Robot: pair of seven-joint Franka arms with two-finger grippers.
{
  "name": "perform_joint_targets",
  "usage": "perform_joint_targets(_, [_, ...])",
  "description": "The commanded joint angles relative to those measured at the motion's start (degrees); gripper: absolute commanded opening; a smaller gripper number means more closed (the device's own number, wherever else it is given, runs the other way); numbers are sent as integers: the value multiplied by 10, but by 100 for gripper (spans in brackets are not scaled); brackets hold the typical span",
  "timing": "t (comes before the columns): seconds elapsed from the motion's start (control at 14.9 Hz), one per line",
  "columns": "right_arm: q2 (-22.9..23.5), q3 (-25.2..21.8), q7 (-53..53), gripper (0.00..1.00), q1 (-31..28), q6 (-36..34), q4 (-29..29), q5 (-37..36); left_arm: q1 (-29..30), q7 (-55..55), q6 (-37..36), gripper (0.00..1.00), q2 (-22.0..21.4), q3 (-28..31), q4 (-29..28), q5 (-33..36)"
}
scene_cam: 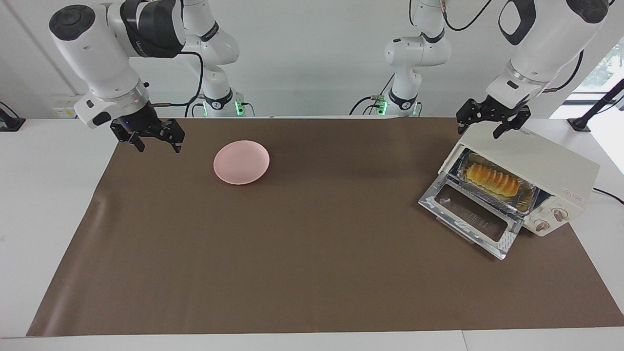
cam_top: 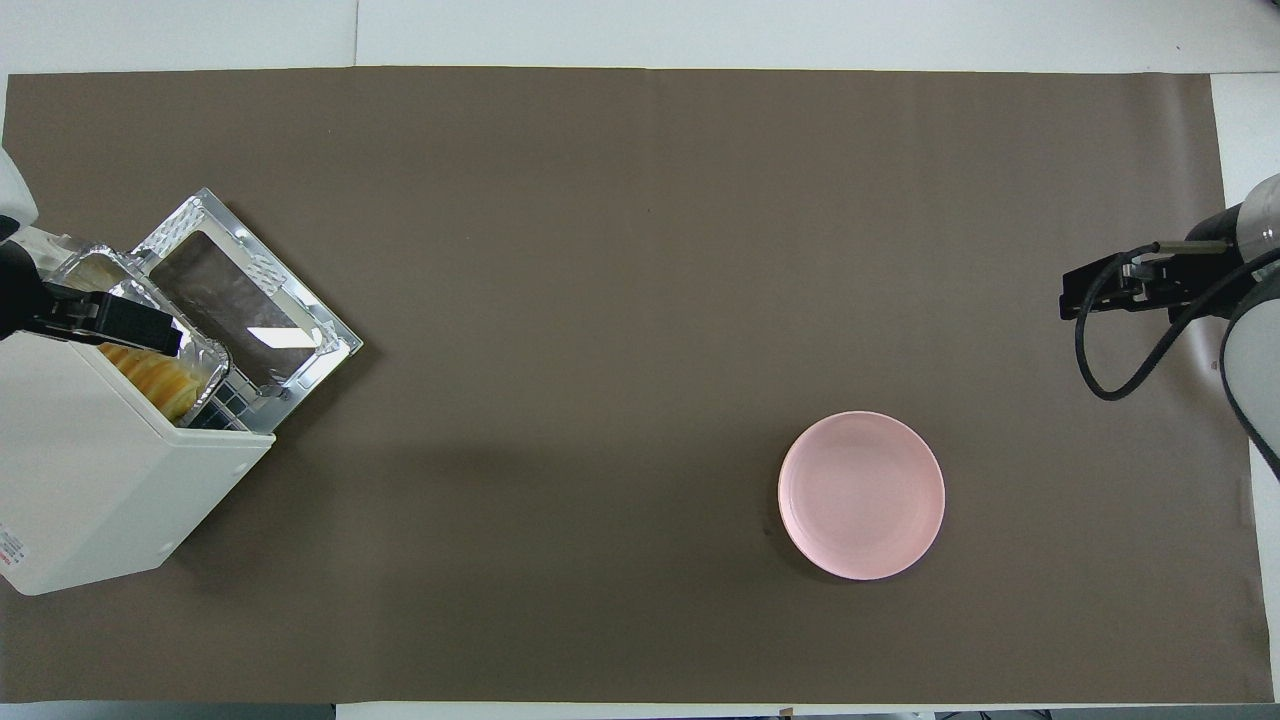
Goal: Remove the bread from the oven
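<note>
The cream-white oven (scene_cam: 536, 161) (cam_top: 100, 470) stands at the left arm's end of the table, its glass door (scene_cam: 470, 219) (cam_top: 250, 310) folded down flat. Inside, the golden ridged bread (scene_cam: 491, 179) (cam_top: 160, 378) lies in a crinkled foil tray (scene_cam: 524, 199) on the rack. My left gripper (scene_cam: 480, 127) (cam_top: 120, 315) hangs open over the oven's top front edge, above the bread and not touching it. Over the brown mat at the right arm's end, my right gripper (scene_cam: 158, 145) (cam_top: 1080, 295) waits open and holds nothing.
A pink plate (scene_cam: 241, 162) (cam_top: 861, 495) sits on the brown mat (scene_cam: 312, 273), toward the right arm's end. Two round knobs (scene_cam: 551, 219) are beside the oven's opening. The open door juts out over the mat in front of the oven.
</note>
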Motion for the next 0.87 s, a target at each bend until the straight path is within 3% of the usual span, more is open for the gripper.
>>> perform_joint_targets(0.0, [-10,8,-8,100,-9,4,-10,-8,-3,-3,11,100,-11,0,-13,12])
perform_joint_targets(0.8, [-10,7,-8,100,-9,3,-10,-8,6,-5,2,100,-17,8,-12,12])
